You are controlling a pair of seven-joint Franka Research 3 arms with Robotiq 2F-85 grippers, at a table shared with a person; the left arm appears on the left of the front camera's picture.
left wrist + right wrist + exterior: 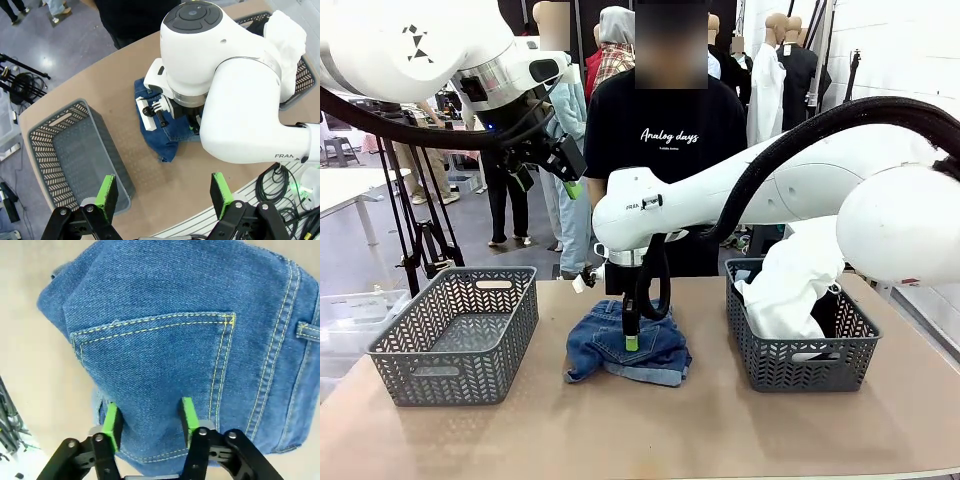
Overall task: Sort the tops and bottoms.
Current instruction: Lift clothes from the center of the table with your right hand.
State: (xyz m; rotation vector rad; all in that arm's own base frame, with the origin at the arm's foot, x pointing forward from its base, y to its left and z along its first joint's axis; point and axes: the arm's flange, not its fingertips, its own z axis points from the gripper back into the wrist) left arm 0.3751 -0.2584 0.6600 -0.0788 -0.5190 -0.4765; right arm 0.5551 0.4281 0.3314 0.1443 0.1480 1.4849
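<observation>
In the middle of the worktop (650,430) lie the denim shorts (626,345), folded into a rumpled heap, back pocket upward, between two grey plastic baskets. The right arm reaches across from the right side and points its right claw (631,342) straight down onto them; in the right wrist view the green fingertips (111,421) stand a little apart, pressed into the blue cloth on the stitched pocket, with a ridge of denim between them, though whether they have pinched it fast I cannot tell. The left basket (457,335) stands well to the left of the shorts and has nothing in it. The right basket (798,340) stands just right of them and holds the white top (790,285), which bulges above its rim; something dark lies beside it inside, too hidden to name. The left arm is raised high above the left side of the worktop, and its left claw (163,196) hangs with its fingers spread wide, gripping nothing. A person in a black printed T-shirt (665,130) stands at the far edge, behind the shorts.
</observation>
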